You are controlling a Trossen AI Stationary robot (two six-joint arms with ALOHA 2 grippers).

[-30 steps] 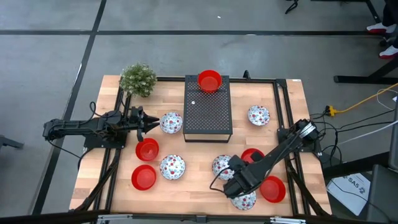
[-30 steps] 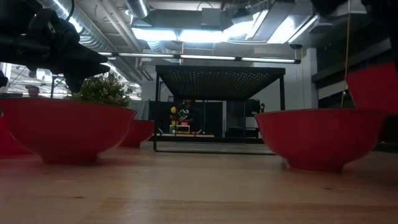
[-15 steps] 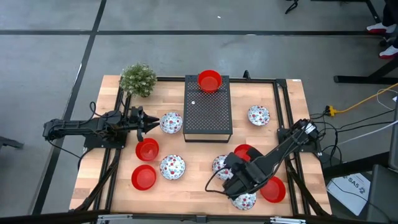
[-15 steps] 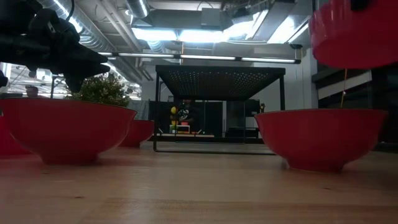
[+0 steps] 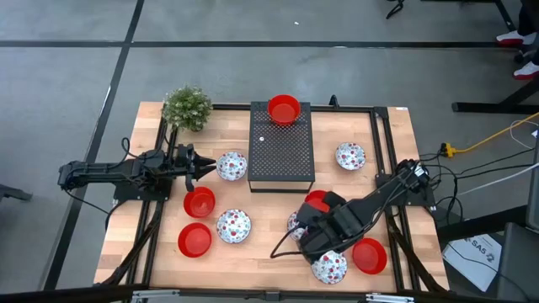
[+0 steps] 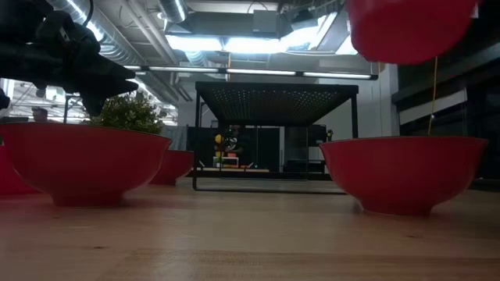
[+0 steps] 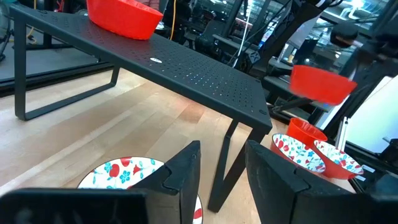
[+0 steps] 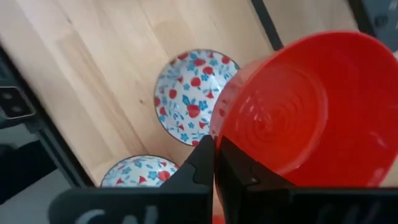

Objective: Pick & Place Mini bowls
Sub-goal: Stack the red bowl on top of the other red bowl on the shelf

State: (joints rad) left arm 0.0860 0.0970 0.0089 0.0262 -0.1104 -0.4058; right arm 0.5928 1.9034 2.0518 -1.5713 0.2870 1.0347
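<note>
Since a second ago my right gripper point(image 5: 318, 204) is carrying its red bowl point(image 5: 317, 201) leftward and farther up off the wood, so that it is now hanging just near of the black box point(image 5: 281, 146) instead of down by the near-right bowls; in the low view the held bowl point(image 6: 409, 28) is riding high above the red bowl point(image 6: 402, 172) sitting on the table; the fingers point(image 8: 205, 165) are pinching shut on the rim, with the bowl's wall point(image 8: 305, 112) bulging out just beyond them, tilted; below it I am seeing a speckled bowl point(image 8: 190, 94) on the wood and a second speckled bowl point(image 8: 140, 170) at the table's edge.

My left gripper point(image 5: 200, 166) is waiting at the left side, hovering with its fingers point(image 7: 180, 177) spread apart and holding nothing; a speckled bowl point(image 5: 232, 165) is lying just beyond its tips, between it and the box.

On the box's far end one red bowl point(image 5: 284, 108) is sitting; a speckled bowl point(image 5: 350, 156) is resting to the right of the box; two red bowls point(image 5: 200, 202) point(image 5: 194, 240) and a speckled one point(image 5: 234, 225) are lying near-left; a red bowl point(image 5: 369, 255) and a speckled bowl point(image 5: 330, 268) are lying near-right, touching or nearly so; the plant point(image 5: 187, 107) is standing at the far-left corner of the table point(image 5: 253, 261).
</note>
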